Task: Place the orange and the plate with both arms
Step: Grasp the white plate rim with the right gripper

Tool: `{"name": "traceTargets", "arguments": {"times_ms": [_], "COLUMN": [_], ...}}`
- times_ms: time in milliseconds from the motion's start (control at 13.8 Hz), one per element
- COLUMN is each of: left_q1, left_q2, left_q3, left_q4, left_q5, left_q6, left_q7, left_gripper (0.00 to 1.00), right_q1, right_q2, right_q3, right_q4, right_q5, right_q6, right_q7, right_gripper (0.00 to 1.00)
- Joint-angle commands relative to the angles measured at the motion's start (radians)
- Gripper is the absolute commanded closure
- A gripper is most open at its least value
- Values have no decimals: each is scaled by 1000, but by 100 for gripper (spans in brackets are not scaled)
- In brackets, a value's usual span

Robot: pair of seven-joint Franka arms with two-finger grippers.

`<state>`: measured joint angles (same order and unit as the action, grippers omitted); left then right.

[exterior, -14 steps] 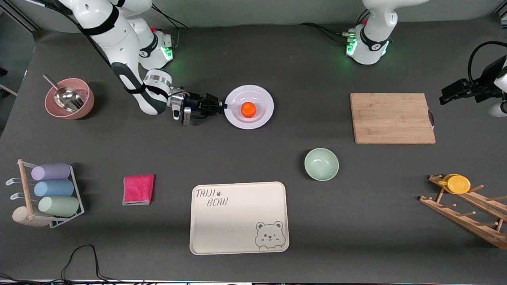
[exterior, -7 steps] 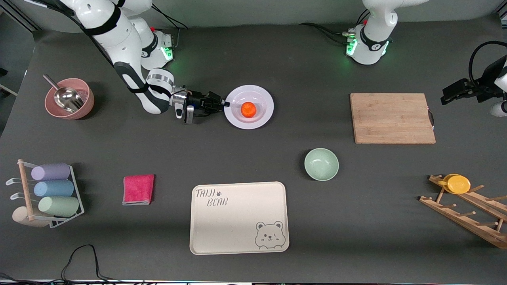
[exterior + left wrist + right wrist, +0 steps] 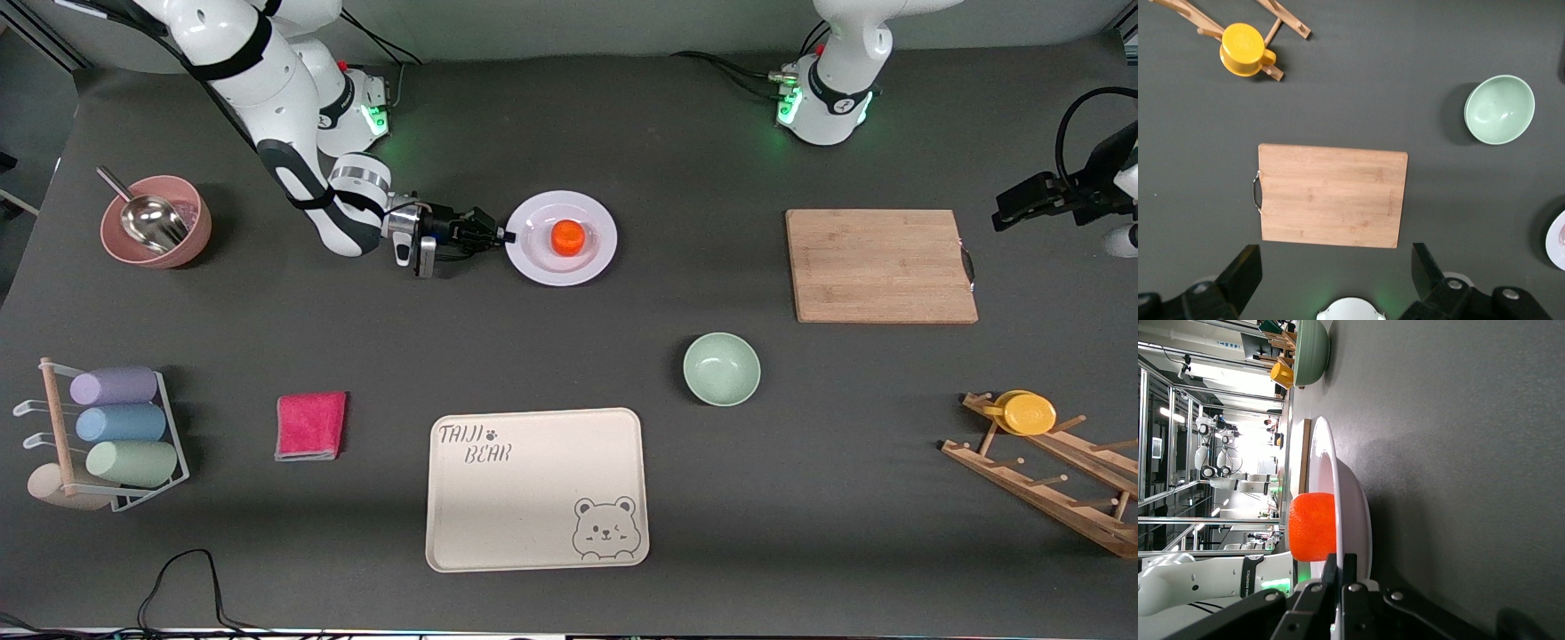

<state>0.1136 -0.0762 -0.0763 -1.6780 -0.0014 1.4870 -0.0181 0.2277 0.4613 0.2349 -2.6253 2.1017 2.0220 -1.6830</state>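
Pinching the rim of the round glossy white plate [image 3: 561, 238], the right gripper [image 3: 498, 236] has its two black fingers [image 3: 1338, 577] closed on the edge toward the right arm's end of the desk [image 3: 569, 356]. In the right wrist view we see the plate's raised lip clamped between them. On the plate sits the small round bright orange fruit [image 3: 568, 236], loose and near the middle.

We judge the plate stiff, glossy and probably slippery, and likely breakable; an edge grip leaves the unheld side free to sag. The orange looks light and firm, and it could roll if the plate tips, so the plate should stay level. A second hold on the rim toward the left arm's end would steady it.

Toward the left arm's end of the desk lies a rectangular wooden cutting board [image 3: 880, 265], and the left gripper [image 3: 1331, 280] waits high over it, fingers spread wide. A pale green bowl [image 3: 721, 369] sits nearer the camera than the plate.
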Motion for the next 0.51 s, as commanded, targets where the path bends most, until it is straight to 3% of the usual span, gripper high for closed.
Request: {"name": "traceTargets", "arguments": {"times_ms": [0, 436], "left_q1": [1, 1], "left_q2": [-16, -16], "left_q3": [-2, 0], "left_q4": [1, 1], "left_q5": [11, 12], "left_q6": [-27, -65], "left_q7": [13, 15], "left_gripper": [0, 0], "right_q1": [12, -19], "right_q2": [16, -30], "right_q3": [3, 1], "right_q4": [14, 18], "right_q5": [34, 34], "right_q6": [0, -74], "right_q7": [-27, 86], "right_gripper": [100, 100]}}
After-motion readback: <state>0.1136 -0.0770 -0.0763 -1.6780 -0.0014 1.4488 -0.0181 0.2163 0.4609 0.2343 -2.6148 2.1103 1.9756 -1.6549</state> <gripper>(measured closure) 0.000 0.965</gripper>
